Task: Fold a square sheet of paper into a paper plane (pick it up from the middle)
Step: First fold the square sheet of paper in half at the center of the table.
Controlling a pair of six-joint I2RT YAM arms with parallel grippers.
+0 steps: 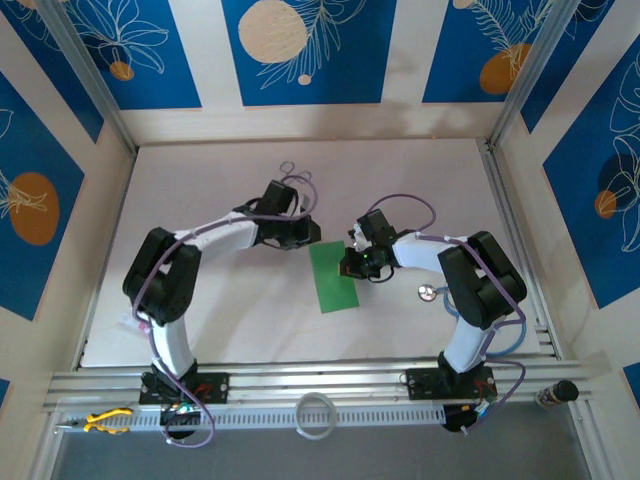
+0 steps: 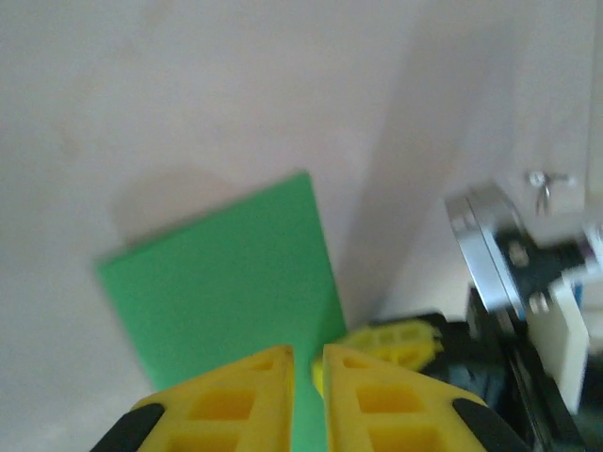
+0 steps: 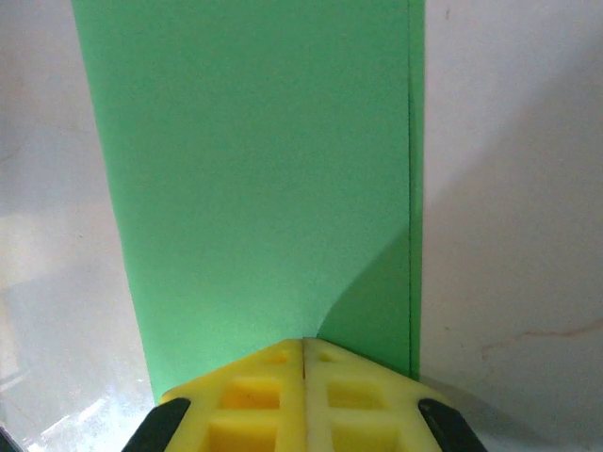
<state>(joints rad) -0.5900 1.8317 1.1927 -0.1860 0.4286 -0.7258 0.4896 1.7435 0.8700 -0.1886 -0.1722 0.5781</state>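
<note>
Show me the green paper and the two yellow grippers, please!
Thin bright green paper sheet [image 1: 331,280]: top view, its middle.
Left gripper, yellow-fingered [image 2: 308,356]: left wrist view, between its fingertips.
Right gripper, yellow-fingered [image 3: 303,345]: right wrist view, where fingertips meet.

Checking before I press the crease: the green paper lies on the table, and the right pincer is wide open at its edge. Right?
No: the right pincer is shut, fingers pressed together, as the right wrist view shows. The green paper does lie on the table, with that pincer at its edge.
</note>
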